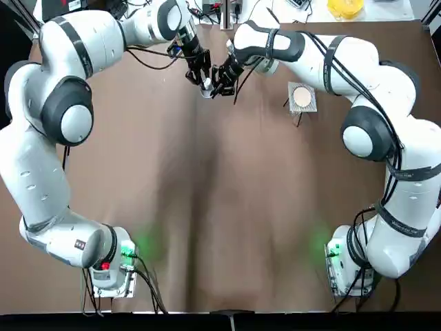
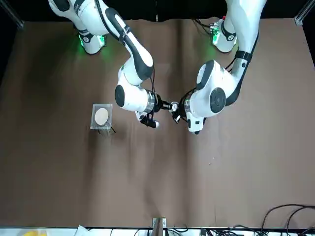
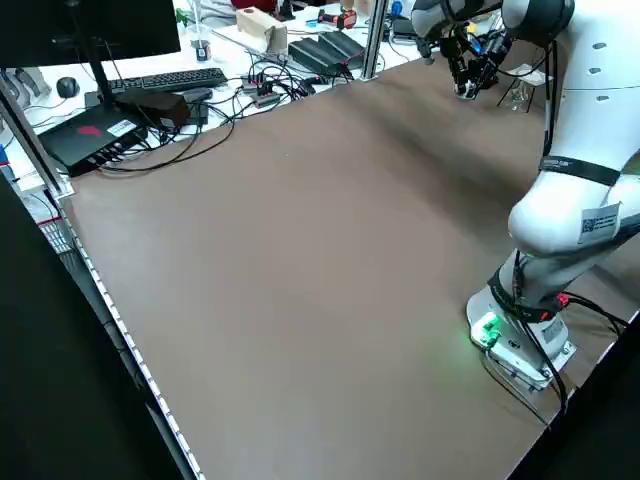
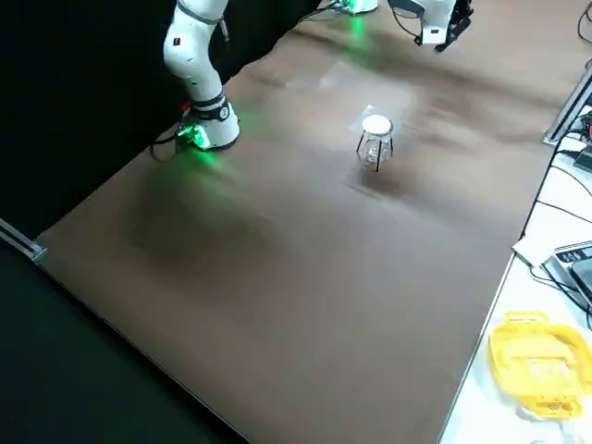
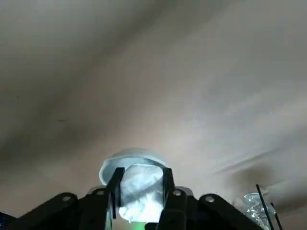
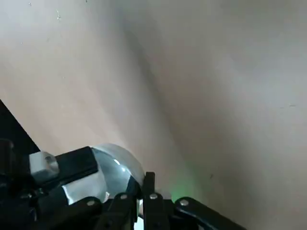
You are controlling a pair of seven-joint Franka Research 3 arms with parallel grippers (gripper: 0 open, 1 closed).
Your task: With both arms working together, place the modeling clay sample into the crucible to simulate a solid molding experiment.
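Robot arms, paired: showing white with black bands. Tabletop: showing plain brown. Disc, at one o'clock overhead: showing cream on a silvery-grey square. Base lights: glowing green.

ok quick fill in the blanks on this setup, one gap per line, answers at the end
A whitish piece is between the ____ pincer's fingers.
The mesh pad is ____ in shape.
The disc on the pad is coloured ____.
The glow by the arms' bases is ____.

left; square; white; green
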